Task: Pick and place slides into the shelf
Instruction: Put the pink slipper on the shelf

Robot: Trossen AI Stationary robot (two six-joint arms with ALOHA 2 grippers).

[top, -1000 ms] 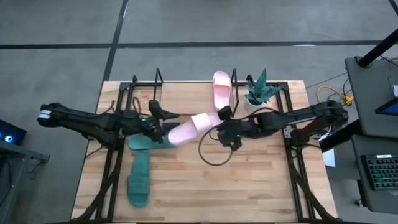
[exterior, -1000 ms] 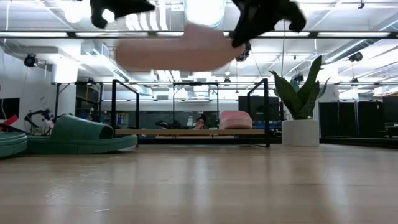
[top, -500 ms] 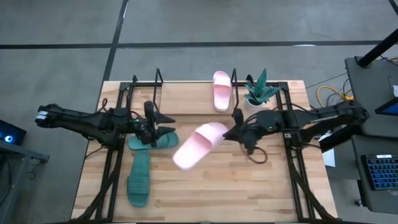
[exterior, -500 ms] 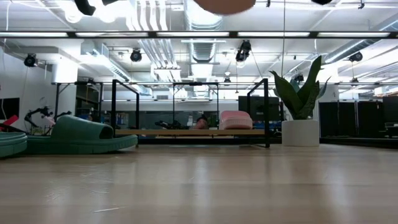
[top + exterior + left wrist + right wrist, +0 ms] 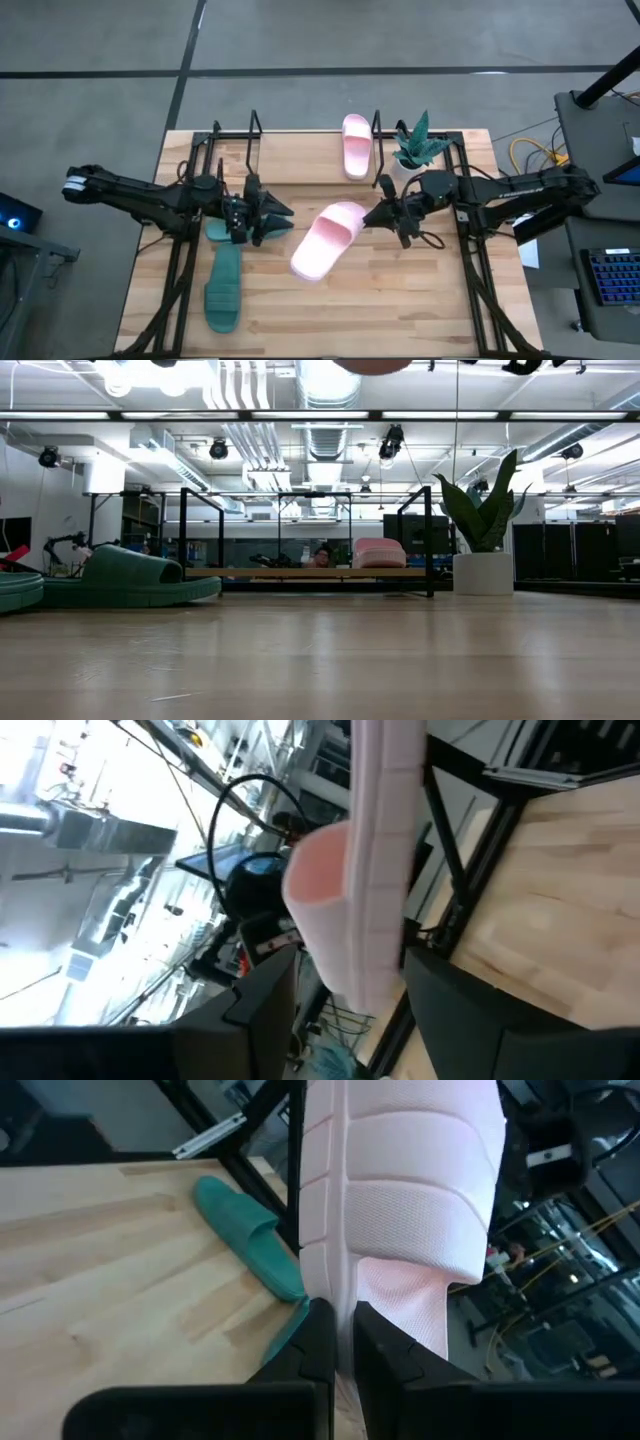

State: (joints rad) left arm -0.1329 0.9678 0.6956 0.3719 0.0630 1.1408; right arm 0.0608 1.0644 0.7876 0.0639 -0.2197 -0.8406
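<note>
One pale pink slide (image 5: pixel 325 240) hangs in the air over the middle of the table, held at its right end by my right gripper (image 5: pixel 375 215); it shows at the low view's top edge (image 5: pixel 370 364). My left gripper (image 5: pixel 280 218) is open just left of it, over a dark green slide (image 5: pixel 225 232), touching nothing. The other pink slide (image 5: pixel 355 145) lies sole-down on the shelf (image 5: pixel 254 135) at the far edge. A second green slide (image 5: pixel 222 285) lies flat near the left front. My right gripper pinches the pink slide's end (image 5: pixel 345 1305) nearest the right arm, one finger (image 5: pixel 318 1342) on the ribbed underside, the other on the footbed side. The fingers come level from the table's right. The slide is lifted clear and sticks out beyond the fingers toward the near-left.
A potted plant (image 5: pixel 415 145) stands at the shelf's right end, just beyond my right arm. A loose black cable loops under the right wrist (image 5: pixel 425 240). Black arm frames run along both table sides. Bare wood lies toward the near edge.
The left gripper has drawn back from the pink slide, moving slightly toward the near edge. The right gripper has carried the slide up and toward the table's right; the slide's free end has swung toward the near edge, so it now lies on a slant.
</note>
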